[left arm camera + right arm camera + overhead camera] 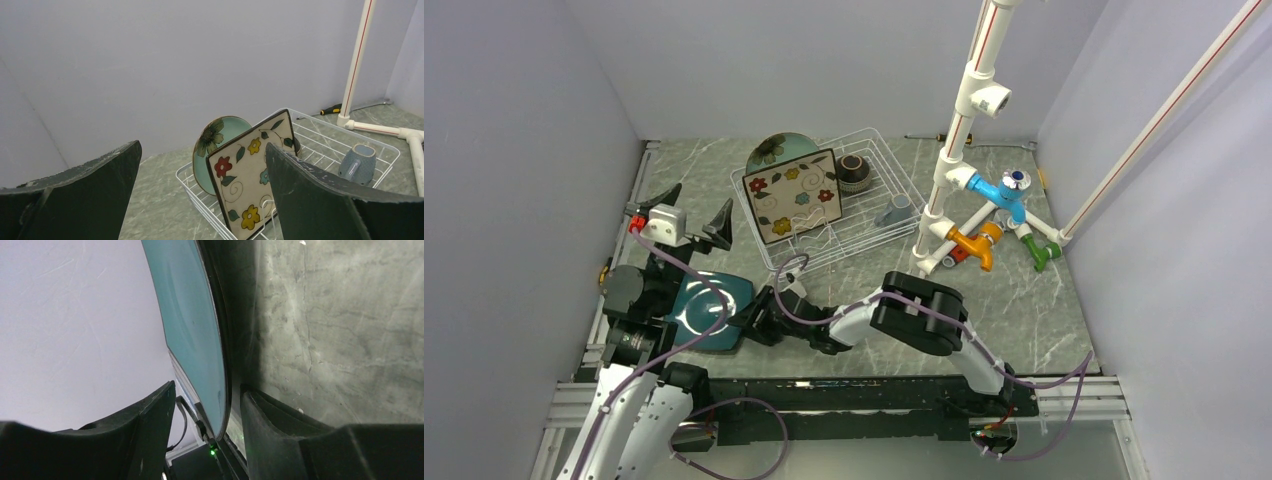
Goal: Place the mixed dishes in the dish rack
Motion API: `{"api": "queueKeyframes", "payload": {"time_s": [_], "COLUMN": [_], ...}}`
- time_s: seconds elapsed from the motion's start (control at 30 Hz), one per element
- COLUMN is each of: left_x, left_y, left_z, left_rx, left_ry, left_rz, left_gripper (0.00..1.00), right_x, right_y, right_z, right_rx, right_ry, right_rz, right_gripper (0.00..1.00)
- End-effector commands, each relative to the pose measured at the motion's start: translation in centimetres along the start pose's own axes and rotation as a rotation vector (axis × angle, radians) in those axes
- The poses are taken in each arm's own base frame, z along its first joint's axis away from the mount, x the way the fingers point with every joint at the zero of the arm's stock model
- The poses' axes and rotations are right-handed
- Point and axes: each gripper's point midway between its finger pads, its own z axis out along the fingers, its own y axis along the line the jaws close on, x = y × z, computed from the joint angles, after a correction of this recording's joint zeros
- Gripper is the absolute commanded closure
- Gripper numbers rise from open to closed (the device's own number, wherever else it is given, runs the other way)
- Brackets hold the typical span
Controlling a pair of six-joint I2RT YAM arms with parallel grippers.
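Down to the last dish, by the look of it. Already standing in the dish rack [854, 228]: pale green round plate [774, 150] at the back, cream floral square plate [792, 197] just in front of it, brown bowl [854, 172] and small grey mug [894, 210] over on the right side. Left to load: the dark teal square plate [709, 305], down low at the near left of the worktop [1024, 310], beside the left arm's base and close to the rack. Flat or slightly tipped, can't tell.

Got the right end effector [209, 390] parked at the plate's right rim, jaws either side of the edge but not pinched. Seeing a gap on the teal-face side in the wrist view, so calling it released, just straddling. Got the left end effector [694, 212] up in the air, spread wide, holding nothing, pointed at the rack.

Tips for the grab, just my take:
- Slide further onto the rim before closing, to avoid an edge-only pinch and a plate swinging on the way up.
- Squeeze firmly. Probably glazed and slippery.
- Lift the held edge first, tip to upright, then carry.
- Aim for a free prong row in front of the floral plate and lower edge-first between the prongs, without bumping the floral one.
- Mind the purple cable [789, 268] looping near the rack's front corner, and steer clear of the white pipe stand [954, 150].
- Let go only once seated and leaning unaided.
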Motion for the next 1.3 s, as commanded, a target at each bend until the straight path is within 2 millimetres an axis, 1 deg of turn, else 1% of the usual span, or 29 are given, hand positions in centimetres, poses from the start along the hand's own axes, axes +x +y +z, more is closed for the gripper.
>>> {"api": "queueKeyframes", "payload": {"time_s": [0.0, 0.1, 0.2, 0.37, 0.43, 0.5, 0.57, 0.7, 0.83, 0.9, 1.0, 1.1, 1.2, 1.27], "left_x": [-0.2, -0.4, -0.5, 0.0, -0.1, -0.1, 0.0, 0.0, 0.5, 0.4, 0.5, 0.5, 0.3, 0.3], "left_y": [0.2, 0.0, -0.1, 0.1, 0.1, 0.0, -0.1, -0.1, 0.0, 0.1, 0.1, 0.2, 0.3, 0.8], "left_z": [0.2, 0.3, 0.2, 0.3, 0.3, 0.2, 0.3, 0.2, 0.3, 0.4, 0.3, 0.4, 0.1, 0.0], "left_rx": [-0.012, -0.001, 0.005, -0.007, -0.002, 0.003, 0.004, 0.008, -0.003, -0.004, -0.007, -0.011, -0.019, -0.047], "left_ry": [-0.006, -0.013, -0.012, -0.003, -0.005, -0.009, -0.004, -0.009, 0.004, 0.009, 0.005, 0.015, 0.005, 0.005], "left_rz": [0.009, 0.006, 0.005, 0.008, 0.007, 0.008, 0.005, 0.006, 0.007, 0.002, -0.001, -0.002, 0.001, 0.014], "left_gripper": [0.01, 0.01, 0.01, 0.01, 0.01, 0.00, 0.00, 0.00, 0.01, 0.01, 0.01, 0.01, 0.01, 0.01], "right_x": [-0.9, -1.0, -1.2, -1.4, -1.3, -1.5, -1.5, -1.4, -1.0, -0.9, -0.7, 0.0, 0.6, 1.0], "right_y": [-5.7, -5.5, -6.0, -5.9, -5.5, -4.8, -3.8, -3.3, -3.0, -2.6, -0.8, 1.0, 2.0, 2.9], "right_z": [0.8, 1.2, 1.6, 1.7, 1.5, 1.2, 0.6, -0.6, -2.1, -2.7, -3.9, -4.7, -5.2, -5.5], "right_rx": [0.168, 0.165, 0.176, 0.162, 0.153, 0.140, 0.115, 0.089, 0.058, 0.050, 0.004, -0.028, -0.056, -0.088], "right_ry": [-0.039, -0.040, -0.053, -0.068, -0.068, -0.072, -0.083, -0.101, -0.084, -0.073, -0.062, -0.066, -0.059, -0.052], "right_rz": [0.016, -0.009, -0.020, -0.026, -0.033, -0.037, -0.056, -0.072, -0.050, -0.056, -0.072, -0.148, -0.205, -0.223], "right_gripper": [0.48, 0.55, 0.60, 0.73, 0.79, 0.83, 0.88, 1.00, 1.00, 1.00, 1.00, 1.00, 1.00, 1.00]}}
